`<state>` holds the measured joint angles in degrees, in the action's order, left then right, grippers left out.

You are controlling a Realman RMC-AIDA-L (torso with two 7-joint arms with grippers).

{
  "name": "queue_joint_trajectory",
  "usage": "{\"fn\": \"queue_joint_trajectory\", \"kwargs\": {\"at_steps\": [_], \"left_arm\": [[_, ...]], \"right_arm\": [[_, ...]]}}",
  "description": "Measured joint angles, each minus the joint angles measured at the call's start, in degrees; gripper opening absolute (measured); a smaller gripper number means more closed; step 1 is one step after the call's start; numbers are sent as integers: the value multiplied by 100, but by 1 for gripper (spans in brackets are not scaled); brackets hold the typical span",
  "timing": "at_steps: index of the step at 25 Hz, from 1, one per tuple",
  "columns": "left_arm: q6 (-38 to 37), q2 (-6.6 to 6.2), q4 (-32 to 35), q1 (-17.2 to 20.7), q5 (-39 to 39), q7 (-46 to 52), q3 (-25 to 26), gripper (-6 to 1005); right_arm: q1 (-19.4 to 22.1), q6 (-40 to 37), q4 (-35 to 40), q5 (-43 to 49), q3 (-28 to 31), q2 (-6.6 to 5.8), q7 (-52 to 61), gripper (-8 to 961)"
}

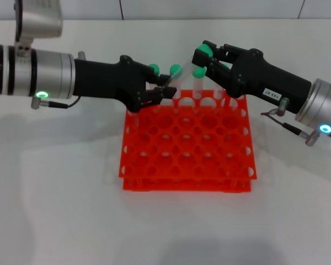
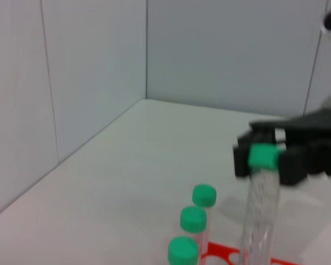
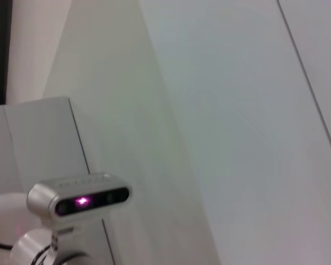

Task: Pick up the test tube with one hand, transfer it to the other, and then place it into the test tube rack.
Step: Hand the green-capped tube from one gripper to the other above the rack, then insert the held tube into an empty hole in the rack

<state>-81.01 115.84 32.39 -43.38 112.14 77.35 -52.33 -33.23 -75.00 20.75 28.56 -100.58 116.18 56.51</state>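
Observation:
The test tube (image 1: pixel 205 51) slants above the back of the orange-red rack (image 1: pixel 182 185). My left gripper (image 1: pixel 166 91), unlabelled with a green light, is shut on the tube's lower end. My right gripper (image 1: pixel 204 53), labelled with a blue light, has its fingers closed on either side of the green cap. In the left wrist view the tube (image 2: pixel 259 204) rises to its cap, held between the right gripper's (image 2: pixel 263 160) black fingers. The right wrist view shows none of these.
Other green-capped tubes stand in the rack's back row (image 1: pixel 153 69), (image 1: pixel 198 72), (image 1: pixel 223 65), just under both grippers. Three of them show in the left wrist view (image 2: pixel 193 218). The rack stands on a white table (image 1: pixel 55 210). Walls close off the back.

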Motion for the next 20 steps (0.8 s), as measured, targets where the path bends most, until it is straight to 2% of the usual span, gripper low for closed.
{"fn": "queue_joint_trajectory", "kwargs": {"at_steps": [5, 13, 14, 15, 20], "left_arm": [[-26, 153, 479, 65, 124, 616, -82, 258], [-38, 166, 1459, 370, 143, 1739, -815, 445], [-104, 170, 1952, 546, 220, 2147, -999, 469], [-126, 170, 2050, 575, 237, 2212, -1013, 492], [-752, 161, 3350, 890, 361, 3305, -1003, 686]], "right_arm": [[22, 1, -1, 27, -13, 2, 0, 265], [35, 3, -9, 27, -14, 0, 0, 272], [35, 4, -9, 27, -14, 0, 0, 273], [36, 4, -10, 28, -14, 0, 0, 274], [36, 5, -17, 77, -14, -28, 17, 279]]}}
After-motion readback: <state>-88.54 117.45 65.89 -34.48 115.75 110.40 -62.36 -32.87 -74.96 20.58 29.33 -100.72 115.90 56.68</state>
